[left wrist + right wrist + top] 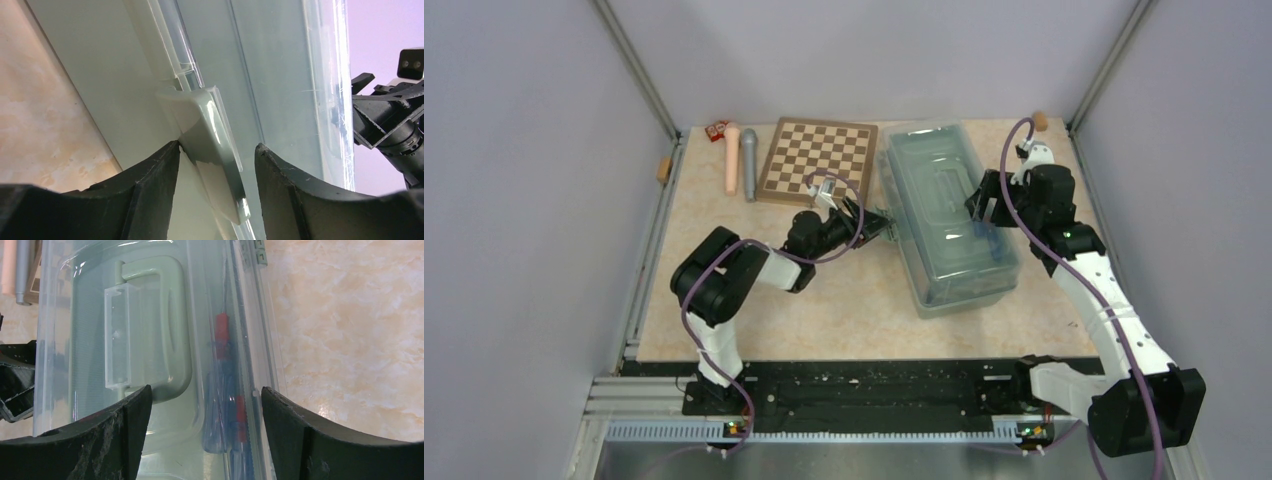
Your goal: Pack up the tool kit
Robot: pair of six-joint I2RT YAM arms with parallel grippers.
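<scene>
The tool kit's sage-green toolbox (944, 215) stands right of the table's middle with its translucent lid down. Its top handle (150, 330) lies flat, and blue and red screwdrivers (222, 390) show through the lid. My left gripper (217, 146) is at the box's left side, open around the green latch (200, 120). One fingertip (170, 150) touches the latch and the other stands apart from it. My right gripper (206, 388) grips the lid at its right side, holding it steady. A small red box (716, 130) lies at the back left.
A brown chessboard (817, 160) lies just left of the toolbox at the back. A pink cylinder (732, 158) and a grey cylinder (749, 163) lie beside it. Grey walls close in the table on three sides.
</scene>
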